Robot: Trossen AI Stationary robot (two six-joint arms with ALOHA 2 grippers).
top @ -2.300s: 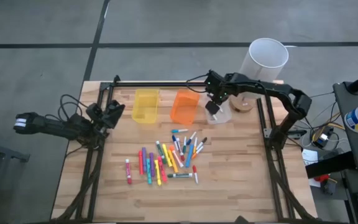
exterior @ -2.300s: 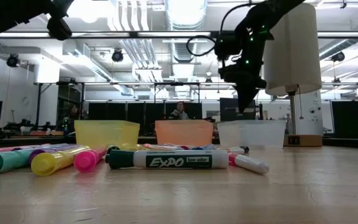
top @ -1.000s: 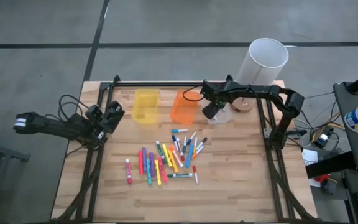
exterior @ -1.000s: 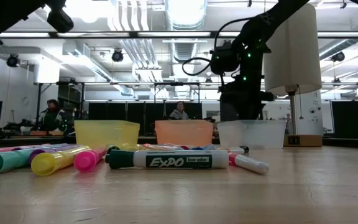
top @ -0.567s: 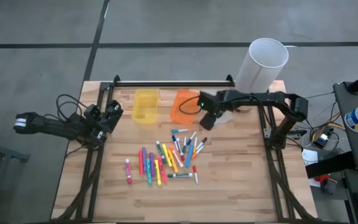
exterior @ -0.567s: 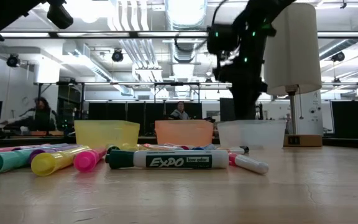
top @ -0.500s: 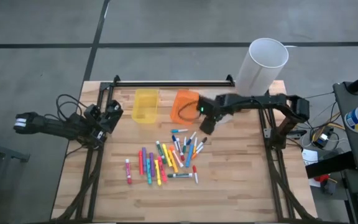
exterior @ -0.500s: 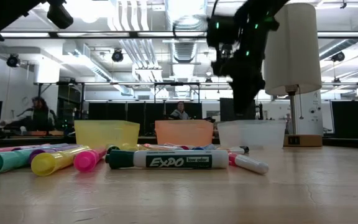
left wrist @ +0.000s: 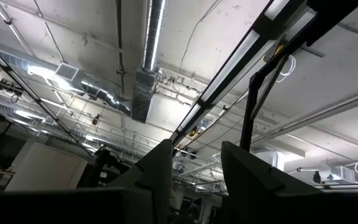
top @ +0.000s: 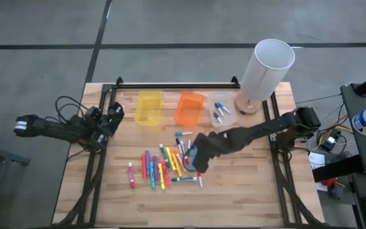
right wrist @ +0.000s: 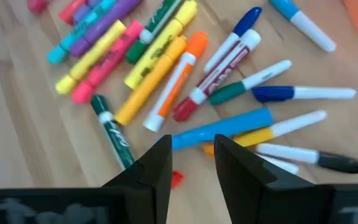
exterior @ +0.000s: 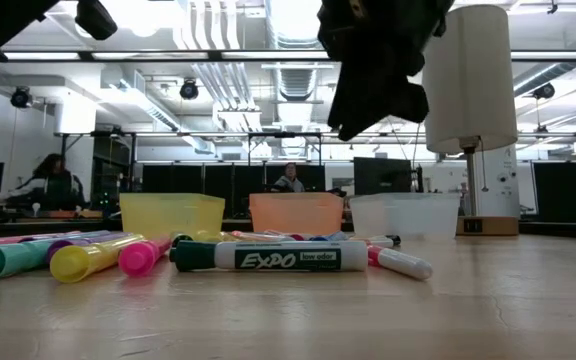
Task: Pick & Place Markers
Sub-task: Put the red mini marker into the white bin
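Few markers (top: 220, 111) already in clear bin (top: 229, 118), approx two dozen left in pile (top: 170, 164) mid-table. Right gripper (right wrist: 192, 163) over pile, fingers apart, holding nothing. Left gripper (left wrist: 194, 163) parked off-table, gaping.

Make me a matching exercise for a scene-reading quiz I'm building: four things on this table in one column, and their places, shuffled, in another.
Things:
1. right claw
2. left claw
3. clear bin
4. white cylinder

Places:
A. far right corner of the table
B. over the marker pile
C. at the table's left edge
D. right of the orange bin

Pairs: 1-B, 2-C, 3-D, 4-A
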